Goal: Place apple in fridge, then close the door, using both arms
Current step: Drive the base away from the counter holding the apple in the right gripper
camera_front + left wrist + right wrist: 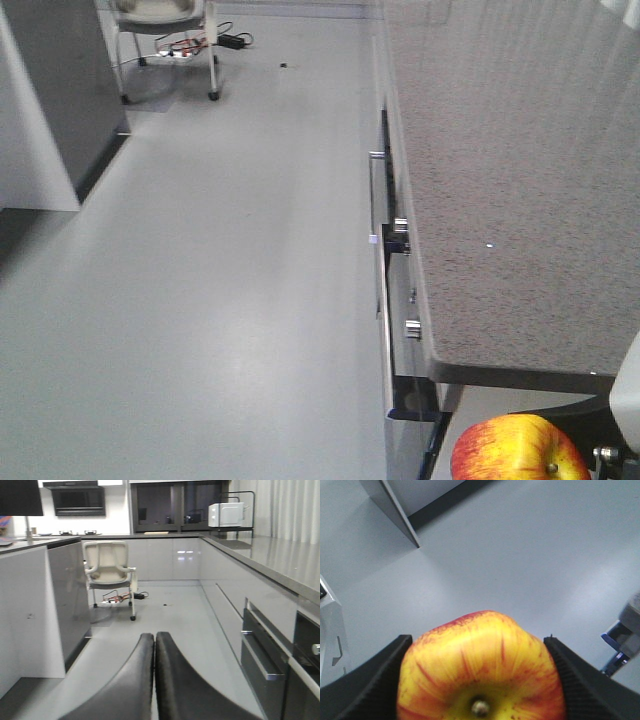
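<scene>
One smooth pale grey floor (pixel 220 300) is stretching through all three views. One long counter (pixel 500 200) is running along its right side, and its speckled stone top is showing grain only in the front view. Below it, dark drawer fronts are carrying a slim metal handle (pixel 376 195). One wheeled chair (pixel 107 565) with a pale curved back is standing far off, whole only in the left wrist view. That view alone is showing one white boxy microwave (pixel 226 514). Two grippers are showing. The left gripper (pixel 154 637) is pressing its two smooth, curved black fingers together with nothing between them. The right gripper (pixel 477 642) is clamping its two ribbed black pads (pixel 365 685) on the one apple (pixel 482 675). The apple is round, yellow streaked with red, and is hanging over the floor near the counter's end, its stem facing the camera.
</scene>
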{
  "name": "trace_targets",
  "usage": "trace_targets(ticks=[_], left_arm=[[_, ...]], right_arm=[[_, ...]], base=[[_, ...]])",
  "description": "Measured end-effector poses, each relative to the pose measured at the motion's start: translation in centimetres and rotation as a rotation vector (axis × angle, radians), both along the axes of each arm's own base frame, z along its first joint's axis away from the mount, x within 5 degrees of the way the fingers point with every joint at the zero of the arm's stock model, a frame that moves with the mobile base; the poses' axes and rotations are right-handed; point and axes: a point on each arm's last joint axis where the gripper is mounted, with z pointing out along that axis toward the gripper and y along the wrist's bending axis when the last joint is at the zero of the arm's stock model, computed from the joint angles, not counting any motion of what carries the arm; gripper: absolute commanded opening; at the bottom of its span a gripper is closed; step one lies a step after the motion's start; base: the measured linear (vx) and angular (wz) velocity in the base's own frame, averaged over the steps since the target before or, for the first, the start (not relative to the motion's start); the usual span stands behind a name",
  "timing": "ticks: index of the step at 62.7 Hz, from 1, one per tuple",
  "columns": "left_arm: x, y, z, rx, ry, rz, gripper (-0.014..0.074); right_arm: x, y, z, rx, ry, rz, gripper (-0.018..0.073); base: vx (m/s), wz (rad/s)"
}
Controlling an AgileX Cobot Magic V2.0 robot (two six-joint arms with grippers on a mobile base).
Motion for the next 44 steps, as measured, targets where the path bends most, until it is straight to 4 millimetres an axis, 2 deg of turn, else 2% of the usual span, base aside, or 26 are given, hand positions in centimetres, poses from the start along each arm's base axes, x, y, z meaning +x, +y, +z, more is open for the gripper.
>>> trace_targets(ticks=[19,44], left_arm=[[0.00,0.00,0.00,0.000,0.000,0.000,-0.0006],[0.00,0.00,0.00,0.000,0.000,0.000,-0.0006]], right_arm=[[-0.02,0.00,-0.01,0.000,0.002,0.001,0.0435],[-0.02,0.00,-0.01,0.000,0.002,0.001,0.0435]], base=[[-0.03,0.42],[-0.03,0.63]])
